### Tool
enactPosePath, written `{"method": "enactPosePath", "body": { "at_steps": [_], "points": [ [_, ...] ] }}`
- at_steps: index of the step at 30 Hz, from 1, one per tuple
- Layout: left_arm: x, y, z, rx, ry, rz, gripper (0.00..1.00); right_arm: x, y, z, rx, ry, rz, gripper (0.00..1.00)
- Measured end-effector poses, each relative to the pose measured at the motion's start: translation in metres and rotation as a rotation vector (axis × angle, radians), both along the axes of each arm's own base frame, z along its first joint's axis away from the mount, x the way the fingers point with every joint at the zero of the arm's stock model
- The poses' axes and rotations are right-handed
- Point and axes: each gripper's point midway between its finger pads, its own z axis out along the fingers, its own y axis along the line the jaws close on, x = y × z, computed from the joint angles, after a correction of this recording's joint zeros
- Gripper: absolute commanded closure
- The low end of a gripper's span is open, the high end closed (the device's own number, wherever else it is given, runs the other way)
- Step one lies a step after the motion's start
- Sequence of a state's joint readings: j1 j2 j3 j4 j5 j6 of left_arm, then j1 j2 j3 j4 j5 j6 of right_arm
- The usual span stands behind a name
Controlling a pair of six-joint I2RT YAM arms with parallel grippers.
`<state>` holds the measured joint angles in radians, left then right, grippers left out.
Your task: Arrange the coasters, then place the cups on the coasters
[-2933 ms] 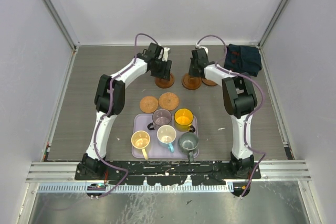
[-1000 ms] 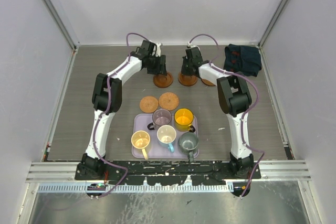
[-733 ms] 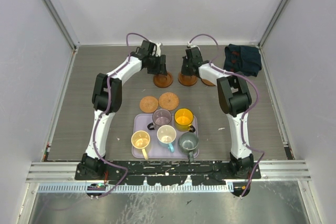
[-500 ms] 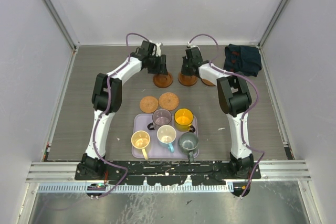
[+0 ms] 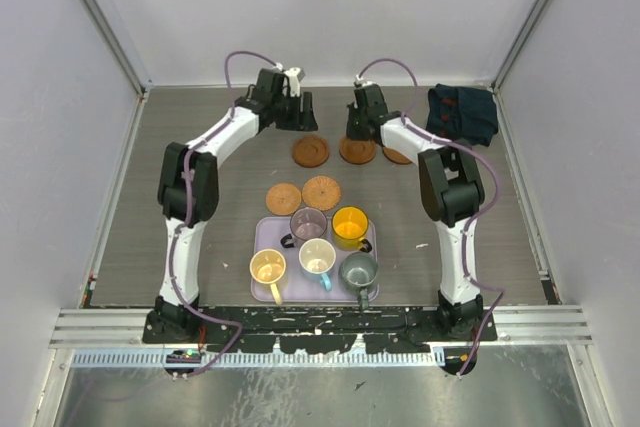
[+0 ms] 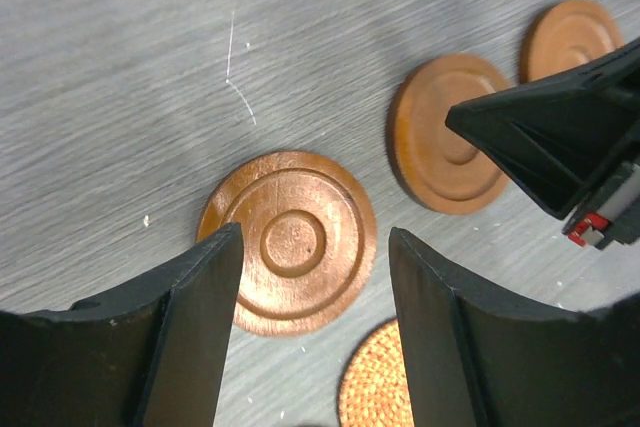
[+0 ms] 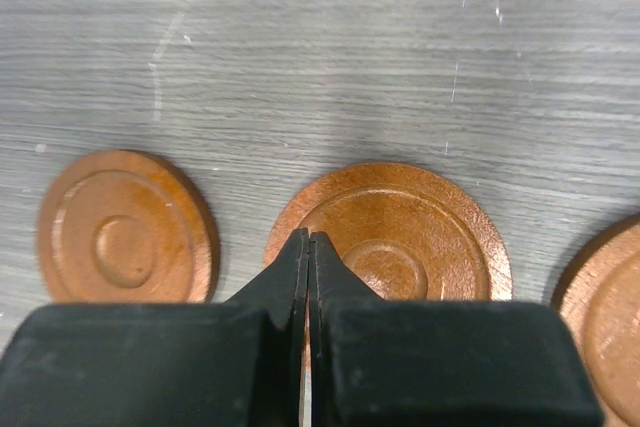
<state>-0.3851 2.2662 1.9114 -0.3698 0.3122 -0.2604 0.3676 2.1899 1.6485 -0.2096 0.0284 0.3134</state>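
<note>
- Grey wood-grain table [image 5: 150,207] between pale walls, seen from above, with two robot arms reaching across it from the near edge.
- Five cups stand in the lavender tray [image 5: 258,239], none yet on a coaster. The purple cup [image 5: 308,223] and yellow-orange cup [image 5: 350,224] are in the tray's far row. The cream-yellow cup [image 5: 268,268], white cup [image 5: 317,258] with a blue handle, and grey-green cup [image 5: 358,270] are in its near row.
- Two coasters with a woven look lie just beyond the tray's far edge, side by side: the first woven coaster [image 5: 284,198] and the second woven coaster [image 5: 321,192].
- Three ringed coasters form a row farther beyond the tray: the left coaster [image 5: 310,150], middle coaster [image 5: 357,150] and right coaster [image 5: 400,156], this last partly hidden by the right arm.
- The left gripper [image 6: 312,247] has just lifted off the left coaster and drawn back, away from the tray. Its fingers are spread and hold nothing, and the disc lies flat on the table below them.
- The right gripper [image 7: 308,242] remains over the middle coaster's rim, fingers pressed together. Whether the tips touch the disc cannot be told.
- The left coaster now looks set down in line with the other two. The pair by the tray probably still needs spreading out before any cup moves.
- A dark folded cloth [image 5: 462,112] lies well beyond the tray's far right corner.
</note>
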Motion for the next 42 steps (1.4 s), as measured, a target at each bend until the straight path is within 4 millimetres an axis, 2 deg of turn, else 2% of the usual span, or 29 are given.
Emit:
{"method": "enactPosePath", "body": {
  "at_steps": [5,8,11,15,18,20,24,26,30,33,36,40,42],
  "points": [
    [-0.014,0.011,0.055,-0.022,-0.113,0.003,0.36,-0.005,-0.002,0.051,0.032,-0.085,0.002,0.99],
    [-0.032,0.022,0.069,-0.008,-0.140,0.007,0.35,-0.016,-0.007,0.088,0.049,-0.146,-0.005,0.99],
    [-0.059,0.038,0.060,0.031,-0.114,0.020,0.36,-0.033,-0.019,0.118,0.048,-0.200,-0.026,0.99],
    [-0.107,0.065,0.019,0.126,-0.020,0.043,0.38,-0.062,-0.040,0.138,0.029,-0.242,-0.067,0.97],
    [-0.143,0.082,-0.008,0.211,0.049,0.052,0.38,-0.087,-0.059,0.141,0.002,-0.253,-0.110,0.95],
    [-0.161,0.085,-0.016,0.256,0.068,0.039,0.38,-0.097,-0.068,0.143,-0.010,-0.261,-0.131,0.95],
    [-0.180,0.072,-0.017,0.303,0.039,-0.019,0.34,-0.116,-0.082,0.150,-0.020,-0.282,-0.169,0.95],
    [-0.184,0.062,-0.015,0.296,0.027,-0.047,0.26,-0.119,-0.085,0.155,-0.017,-0.294,-0.180,0.95],
    [-0.184,0.052,-0.012,0.262,0.019,-0.063,0.20,-0.123,-0.088,0.155,-0.013,-0.295,-0.190,0.95],
    [-0.180,0.045,-0.012,0.239,0.017,-0.069,0.17,-0.126,-0.088,0.146,-0.013,-0.276,-0.194,0.95],
    [-0.172,0.034,-0.013,0.219,0.032,-0.057,0.09,-0.129,-0.089,0.139,-0.015,-0.257,-0.195,0.97],
    [-0.159,0.018,-0.009,0.203,0.042,-0.003,0.05,-0.131,-0.088,0.134,-0.011,-0.247,-0.193,0.97],
    [-0.160,0.006,-0.008,0.218,0.039,0.006,0.05,-0.132,-0.088,0.133,-0.012,-0.244,-0.192,0.97]
  ]
}}
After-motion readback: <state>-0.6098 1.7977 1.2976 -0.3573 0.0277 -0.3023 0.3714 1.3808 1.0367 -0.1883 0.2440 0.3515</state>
